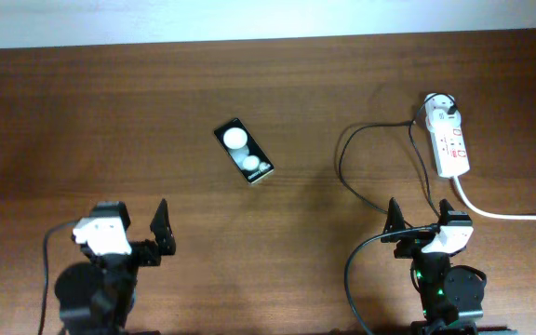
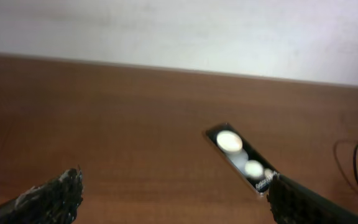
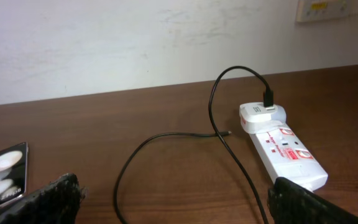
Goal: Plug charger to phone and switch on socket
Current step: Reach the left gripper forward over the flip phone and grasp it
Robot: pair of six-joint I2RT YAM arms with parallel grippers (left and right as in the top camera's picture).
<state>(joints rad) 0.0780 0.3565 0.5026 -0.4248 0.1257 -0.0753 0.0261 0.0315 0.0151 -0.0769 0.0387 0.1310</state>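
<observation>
While the charger (image 3: 211, 106) already sits in the socket (image 1: 452, 144) at the upper right, its loose tip, I think, lies on the table (image 1: 82, 112). The phone (image 1: 244, 151) waits in the middle, unplugged. The switch is left too. Left end effector (image 2: 173, 186) and right end effector (image 3: 176, 190) gape empty, well below it.

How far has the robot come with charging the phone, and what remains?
Done: the charger has its adapter seated in the socket. In hand: nothing; the left gripper and right gripper are open and empty. Left: the connector tip lies loose on the table, apart from the phone. It must be plugged in, then the socket switched on; the switch state cannot be read.
</observation>
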